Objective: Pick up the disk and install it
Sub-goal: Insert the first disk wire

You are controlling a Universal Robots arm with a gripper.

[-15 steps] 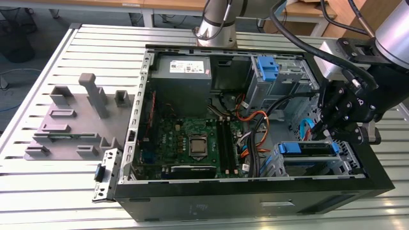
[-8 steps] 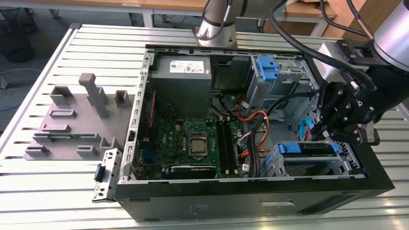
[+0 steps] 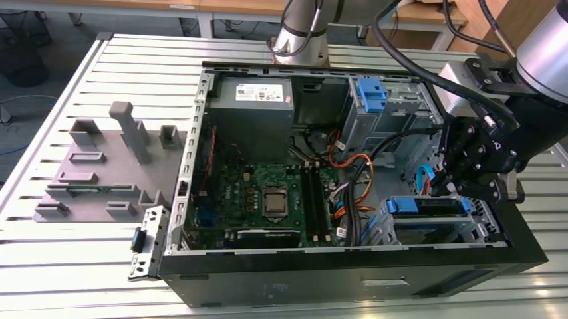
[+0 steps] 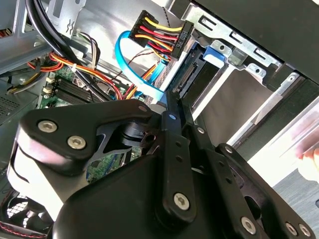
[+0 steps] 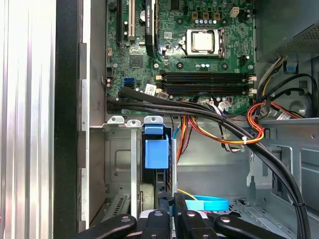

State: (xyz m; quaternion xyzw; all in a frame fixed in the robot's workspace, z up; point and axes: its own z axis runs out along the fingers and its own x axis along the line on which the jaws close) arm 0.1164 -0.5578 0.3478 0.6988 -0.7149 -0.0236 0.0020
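The exterior view shows an open computer case [image 3: 355, 266] lying on its side on a table of pale ribbed metal slats [image 3: 53, 266]. On the slats, toward the exterior view's left, lies a grey moulded fixture [image 3: 102, 166] with upright posts and pockets. Behind the table are desk legs, a dark floor and a black bin. Inside the case sit a green motherboard [image 3: 266, 196], a grey power supply box [image 3: 253, 100] and an empty blue bracket [image 3: 373, 93] in the upper drive cage.

The black gripper [image 3: 479, 169] hangs over the case's lower drive cage at the exterior view's right, just above the disk [image 3: 426, 206], whose blue carrier shows in the bay near the case's front wall. A light blue data cable [image 3: 422, 176] curves beside the gripper.

In the first wrist view the disk [image 5: 157, 154] stands on edge in a bay slot, blue tab upward, with the gripper [image 5: 173, 219] directly over its end, fingers close together on either side of the thin edge. Whether they actually pinch it I cannot tell. Black cable bundles [image 5: 199, 112] cross between the bay and the motherboard.

In the second wrist view the gripper [image 4: 172, 107] points at the disk [image 4: 197, 74], beside a connector with red, yellow and black wires [image 4: 162, 35].
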